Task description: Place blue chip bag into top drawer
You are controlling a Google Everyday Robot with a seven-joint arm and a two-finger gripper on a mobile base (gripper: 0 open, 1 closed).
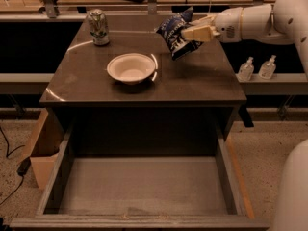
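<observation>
The blue chip bag is a crumpled dark-blue foil bag with white lettering. It hangs in the air above the back right of the cabinet top. My gripper comes in from the right on a white arm and is shut on the bag's right edge. The top drawer is pulled fully open at the front of the cabinet. Its flat grey-brown bottom is bare.
A white bowl sits mid-top of the dark cabinet. A silver-green can stands at the back left. A light wooden box stands left of the drawer. Two small clear bottles stand on a ledge at the right.
</observation>
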